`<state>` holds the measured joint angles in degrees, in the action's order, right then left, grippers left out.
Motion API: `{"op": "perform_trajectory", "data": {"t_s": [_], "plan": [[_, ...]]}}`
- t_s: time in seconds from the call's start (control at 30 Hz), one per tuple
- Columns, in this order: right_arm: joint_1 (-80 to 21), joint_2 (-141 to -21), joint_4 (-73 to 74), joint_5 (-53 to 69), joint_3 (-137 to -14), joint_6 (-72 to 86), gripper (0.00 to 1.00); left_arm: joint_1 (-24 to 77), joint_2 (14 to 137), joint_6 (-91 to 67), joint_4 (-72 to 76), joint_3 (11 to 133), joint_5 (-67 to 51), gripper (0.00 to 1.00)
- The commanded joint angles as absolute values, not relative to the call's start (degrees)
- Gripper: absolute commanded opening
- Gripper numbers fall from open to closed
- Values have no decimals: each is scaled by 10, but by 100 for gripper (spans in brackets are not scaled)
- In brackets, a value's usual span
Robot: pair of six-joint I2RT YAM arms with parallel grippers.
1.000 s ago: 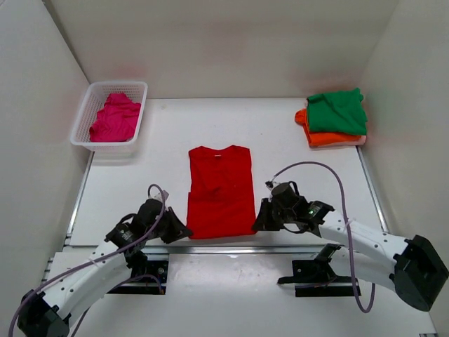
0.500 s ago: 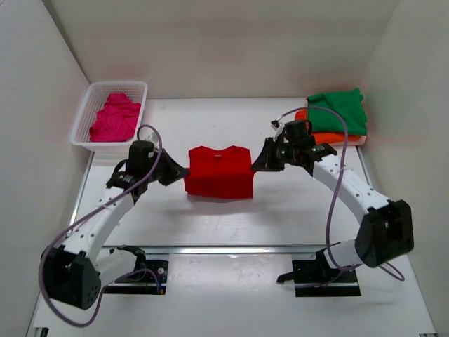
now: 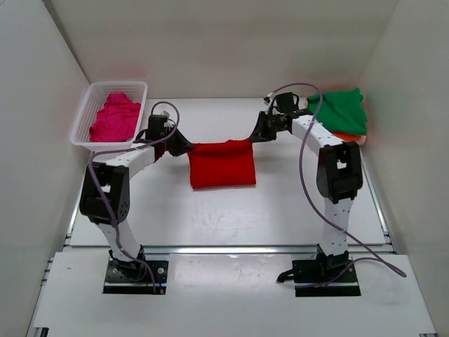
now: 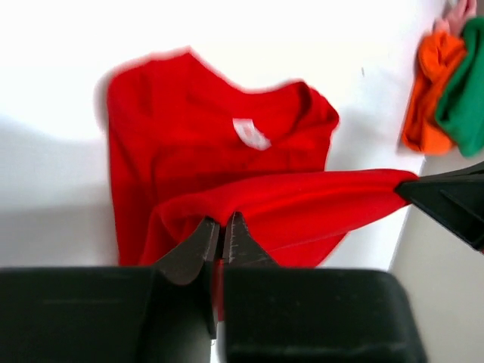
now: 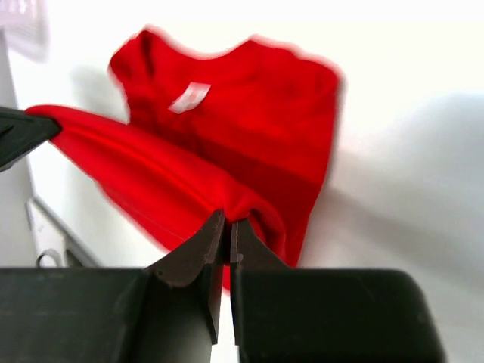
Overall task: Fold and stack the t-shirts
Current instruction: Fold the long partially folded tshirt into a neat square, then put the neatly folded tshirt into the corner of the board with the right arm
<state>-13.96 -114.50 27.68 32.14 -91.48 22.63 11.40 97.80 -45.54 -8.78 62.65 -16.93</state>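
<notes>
The red t-shirt (image 3: 222,163) lies mid-table, its near edge lifted and stretched between both grippers above the collar end. My left gripper (image 3: 184,147) is shut on the left corner of that edge, seen pinched in the left wrist view (image 4: 221,227). At the right corner my right gripper (image 3: 254,137) is also shut on the cloth (image 5: 228,227). The collar with its white label (image 4: 250,133) lies flat underneath. A pink t-shirt (image 3: 116,118) sits crumpled in the basket. At the far right, the green t-shirt (image 3: 338,111) lies folded on the orange t-shirt (image 3: 345,137).
The white lattice basket (image 3: 87,107) stands at the far left corner. White walls close in the table at the back and both sides. Both arms stretch far out over the table, their bases (image 3: 133,274) at the near edge.
Both grippers have carried the red t-shirt's near edge from the front of the table to the far end, doubling the shirt over. The arms now reach much farther out.
</notes>
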Motion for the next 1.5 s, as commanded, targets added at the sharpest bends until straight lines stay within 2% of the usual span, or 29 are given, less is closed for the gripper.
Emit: {"op": "perform_trajectory", "data": {"t_s": [0.0, 0.03, 0.07, 0.13, 0.17, 0.23, 0.43, 0.6, 0.67, 0.83, 0.97, 1.07, 1.17, 1.23, 1.27, 1.37, 1.47], "plan": [[-118, -1217, 279, 280, -1052, 169, 2, 87, 1026, -453, -15, 695, -123, 19], [-122, -1247, 277, 267, -1079, 165, 8, 79, 1049, -466, 25, 710, -129, 26], [-115, -1273, 277, 241, -1123, 163, 18, 73, 1067, -490, 42, 721, -140, 30], [-105, -1290, 259, 227, -1166, 170, 44, 60, 1074, -530, 109, 725, -142, 36], [-101, -1290, 243, 225, -1164, 176, 50, 54, 1068, -541, 116, 724, -138, 38], [-92, -1267, 215, 228, -1128, 186, 67, 58, 1046, -541, 123, 720, -120, 41], [-93, -1173, 119, 243, -919, 199, 91, 83, 981, -522, 126, 639, -104, 44], [-109, -1170, 96, 261, -861, 221, 92, 113, 1043, -537, 123, 631, -144, 43], [-125, -1184, 113, 245, -870, 219, 93, 128, 1074, -526, 72, 650, -136, 43], [-197, -1255, 224, 151, -952, 203, 99, 136, 1128, -518, 0, 665, -120, 41], [-239, -1310, 308, 144, -1029, 210, 100, 132, 1133, -526, 8, 633, -133, 40], [-243, -1325, 333, 209, -1063, 226, 60, 126, 1121, -529, 25, 607, -133, 40], [-233, -1355, 365, 265, -1093, 220, 54, 124, 1115, -528, 28, 602, -131, 40], [-231, -1366, 381, 283, -1115, 206, 27, 122, 1115, -528, 36, 597, -141, 41], [-222, -1369, 378, 295, -1122, 195, 0, 121, 1115, -533, 46, 591, -147, 41], [-207, -1361, 391, 279, -1156, 150, 0, 114, 1101, -546, 85, 579, -190, 43], [-180, -1337, 409, 246, -1200, 88, 0, 100, 1090, -533, 55, 604, -223, 45]]}}
